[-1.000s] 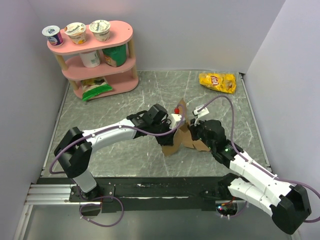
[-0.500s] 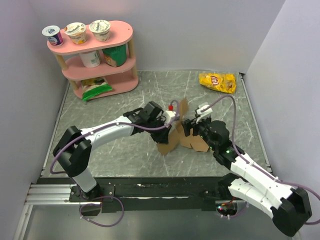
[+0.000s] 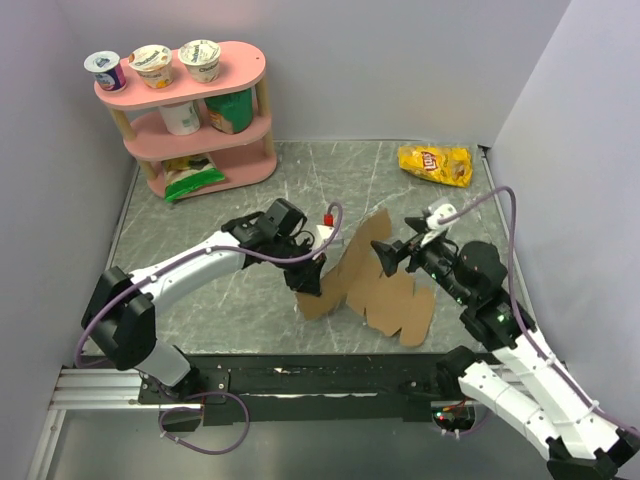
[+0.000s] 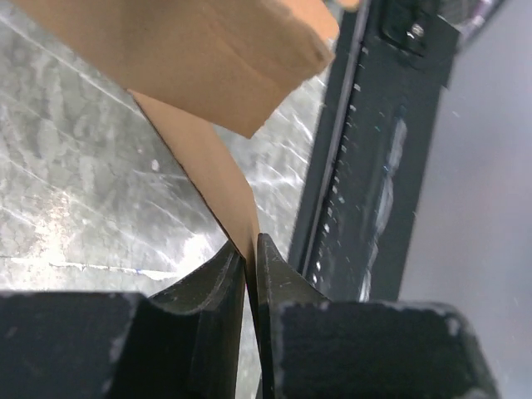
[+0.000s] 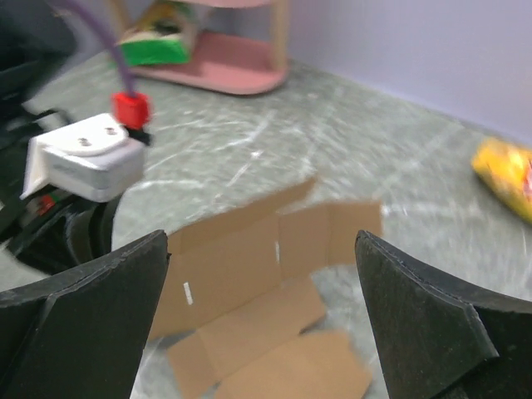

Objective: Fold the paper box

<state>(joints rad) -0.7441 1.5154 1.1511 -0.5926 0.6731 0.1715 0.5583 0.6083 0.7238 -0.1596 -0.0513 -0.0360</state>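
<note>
Plainly, the paper box is a flat die-cut sheet and not yet a box. It hangs a little right of the middle of the table, toward the near side. Its right and near flaps hang clear of the surface, and its left and far panels are tipped up off it. The left jaws, at the end of the left arm, are closed almost to touching and pinch one thin flap at the sheet's near-left corner. The wrist view shows the brown edge running down into the slit between them. The right jaws, on the right arm, are spread wide with nothing in them, hovering above the right half of the sheet and apart from it.

Judging by how the sheet hangs, it should be light and thin, stiff across each panel but ready to hinge at its creases. One corner pinch will therefore lift part of it and let the rest sag or swing. The plain surface looks dry and not slippery, though a hard squeeze could dent a flap or crease it in the wrong place. A sound hold, I would say, is on a panel's free edge close beside a crease. The other jaws would steady the neighbouring panel near the same fold, not out at a rounded flap tip.
</note>
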